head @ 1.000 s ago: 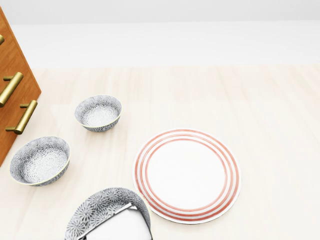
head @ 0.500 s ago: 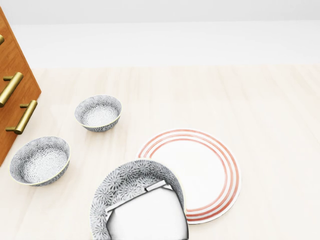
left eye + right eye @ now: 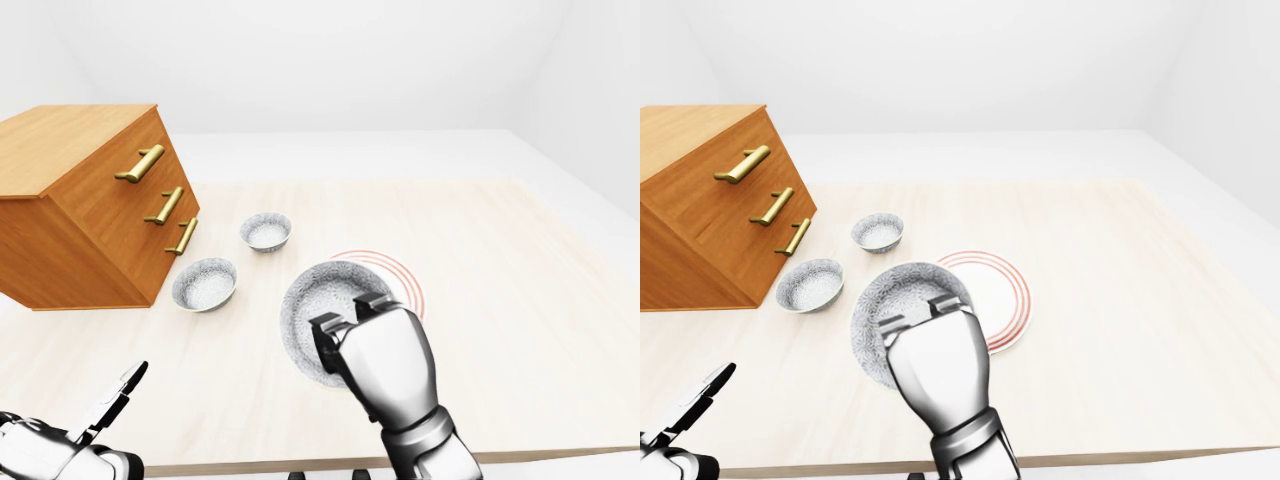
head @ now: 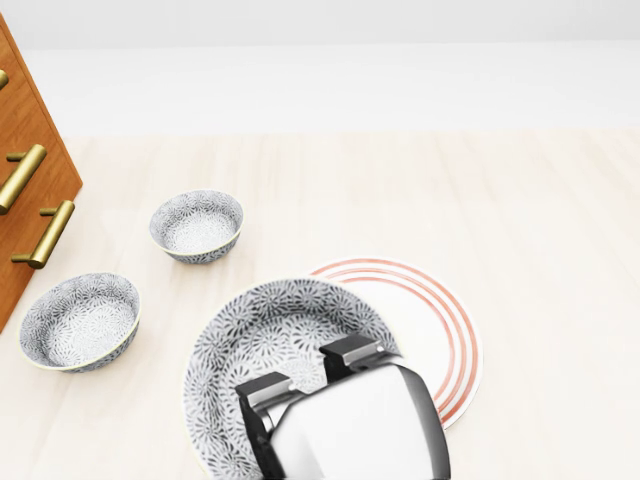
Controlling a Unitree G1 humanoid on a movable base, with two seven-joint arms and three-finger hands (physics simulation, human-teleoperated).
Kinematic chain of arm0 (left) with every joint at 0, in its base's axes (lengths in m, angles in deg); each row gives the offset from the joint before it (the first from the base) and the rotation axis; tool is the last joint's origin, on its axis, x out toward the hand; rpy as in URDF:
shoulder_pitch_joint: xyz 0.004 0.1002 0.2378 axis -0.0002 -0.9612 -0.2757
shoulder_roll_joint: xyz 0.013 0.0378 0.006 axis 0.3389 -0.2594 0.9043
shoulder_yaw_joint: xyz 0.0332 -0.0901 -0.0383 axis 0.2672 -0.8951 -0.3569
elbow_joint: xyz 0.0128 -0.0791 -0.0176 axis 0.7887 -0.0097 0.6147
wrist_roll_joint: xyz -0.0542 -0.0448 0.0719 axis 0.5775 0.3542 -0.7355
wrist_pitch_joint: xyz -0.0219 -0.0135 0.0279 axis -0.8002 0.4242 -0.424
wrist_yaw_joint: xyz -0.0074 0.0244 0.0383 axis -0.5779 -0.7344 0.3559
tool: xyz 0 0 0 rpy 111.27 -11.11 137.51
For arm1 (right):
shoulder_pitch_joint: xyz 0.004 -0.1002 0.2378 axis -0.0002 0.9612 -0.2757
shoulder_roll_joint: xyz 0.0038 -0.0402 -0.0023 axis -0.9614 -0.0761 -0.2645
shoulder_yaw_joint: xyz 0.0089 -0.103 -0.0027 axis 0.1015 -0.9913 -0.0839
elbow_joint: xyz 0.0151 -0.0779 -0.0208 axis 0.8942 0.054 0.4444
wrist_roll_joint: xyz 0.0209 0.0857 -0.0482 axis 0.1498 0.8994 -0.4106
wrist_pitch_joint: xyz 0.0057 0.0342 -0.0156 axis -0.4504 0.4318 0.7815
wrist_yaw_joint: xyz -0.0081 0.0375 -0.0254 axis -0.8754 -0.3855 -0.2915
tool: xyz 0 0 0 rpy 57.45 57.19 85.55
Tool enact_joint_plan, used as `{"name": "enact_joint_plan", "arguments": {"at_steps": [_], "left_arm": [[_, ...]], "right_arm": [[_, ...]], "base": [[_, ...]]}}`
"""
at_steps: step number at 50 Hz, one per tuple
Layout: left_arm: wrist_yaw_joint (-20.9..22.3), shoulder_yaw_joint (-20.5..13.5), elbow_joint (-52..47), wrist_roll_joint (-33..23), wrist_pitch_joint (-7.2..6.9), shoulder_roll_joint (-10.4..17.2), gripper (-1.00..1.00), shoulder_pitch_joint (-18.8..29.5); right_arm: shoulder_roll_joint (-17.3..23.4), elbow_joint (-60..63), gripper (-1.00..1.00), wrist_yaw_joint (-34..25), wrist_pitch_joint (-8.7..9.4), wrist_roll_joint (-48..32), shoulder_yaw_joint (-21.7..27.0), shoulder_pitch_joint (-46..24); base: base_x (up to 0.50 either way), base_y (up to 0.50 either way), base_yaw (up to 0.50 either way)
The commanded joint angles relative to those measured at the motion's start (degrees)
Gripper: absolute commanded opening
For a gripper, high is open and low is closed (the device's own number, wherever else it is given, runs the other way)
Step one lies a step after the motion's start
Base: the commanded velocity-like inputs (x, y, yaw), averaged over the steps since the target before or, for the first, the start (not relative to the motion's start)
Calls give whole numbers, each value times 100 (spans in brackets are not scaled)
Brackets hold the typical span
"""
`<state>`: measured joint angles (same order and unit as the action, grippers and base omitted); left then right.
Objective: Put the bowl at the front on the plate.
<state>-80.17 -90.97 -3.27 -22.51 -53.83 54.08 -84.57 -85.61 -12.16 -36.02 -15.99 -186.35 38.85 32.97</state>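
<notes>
Broadly, the pale wooden worktop fills the head view, with a chest of drawers standing at its 9 o'clock edge. The red-ringed plate lies at about 5 o'clock from the view's centre; only its 12-to-4 o'clock arc shows, because the patterned bowl now hangs across its 9 o'clock side.

That overlap is the change. A second ago the bowl sat low at the plate's 8 o'clock, clear of the rim. Half a second ago it covered the edge, and now it hides roughly the left half. The two spare bowls and the chest have not shifted in the view, so the camera stayed put and the bowl itself travelled toward 2 o'clock.

The right hand has its fingers hooked over the bowl's near rim and closed on it. The bowl looks tipped rather than level, though how high it rides above the plate cannot be read.

I judge the carry nearly finished: a little more travel toward 3 o'clock should centre it, then levelling, lowering and letting go remain.

The spare bowls rest at the plate's 10 and 9 o'clock, well apart from it. The left hand waits at 7 o'clock in the left-eye view, fingers extended and holding nothing.
</notes>
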Motion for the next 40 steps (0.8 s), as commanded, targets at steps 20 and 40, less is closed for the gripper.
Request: {"name": "enact_joint_plan", "arguments": {"at_steps": [20, 40], "left_arm": [[2, -14, -13, 152, 0, -30, 100, -4], [-15, 1, -34, 144, 0, -23, 100, -6]], "right_arm": [[423, -162, -100, 2310, 0, 2586, 1021, 196], [-260, -1155, -100, -250, 0, -190, 2054, -799]], "base": [[0, 0, 0], [0, 0, 0]]}}
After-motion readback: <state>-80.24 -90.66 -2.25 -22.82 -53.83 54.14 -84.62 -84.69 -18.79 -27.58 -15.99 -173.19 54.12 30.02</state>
